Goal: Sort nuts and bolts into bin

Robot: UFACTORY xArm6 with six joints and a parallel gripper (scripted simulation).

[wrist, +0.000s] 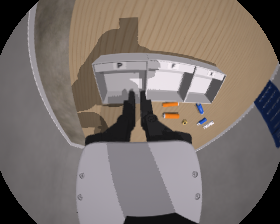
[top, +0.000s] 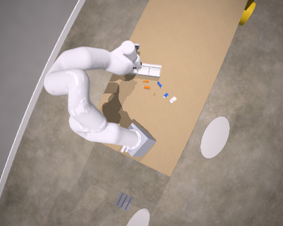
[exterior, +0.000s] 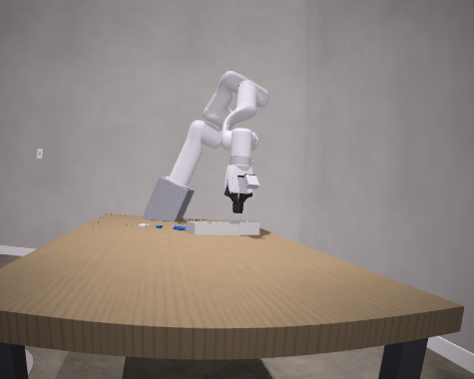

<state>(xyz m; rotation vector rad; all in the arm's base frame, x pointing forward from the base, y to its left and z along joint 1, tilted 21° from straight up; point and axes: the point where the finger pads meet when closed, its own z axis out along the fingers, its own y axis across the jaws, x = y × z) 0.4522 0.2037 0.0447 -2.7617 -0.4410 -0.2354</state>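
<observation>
The white arm (exterior: 199,140) is folded upward from its grey base (exterior: 168,199), with the elbow raised toward 12 o'clock and the last link hung straight down toward 6 o'clock. The gripper (exterior: 238,208) is pointed vertically downward, and its dark fingers are drawn nearly together. Nothing is seen clamped between them.

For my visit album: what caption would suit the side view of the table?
White robot arm hangs its shut gripper above a row of pale bins on a wooden table.
</observation>
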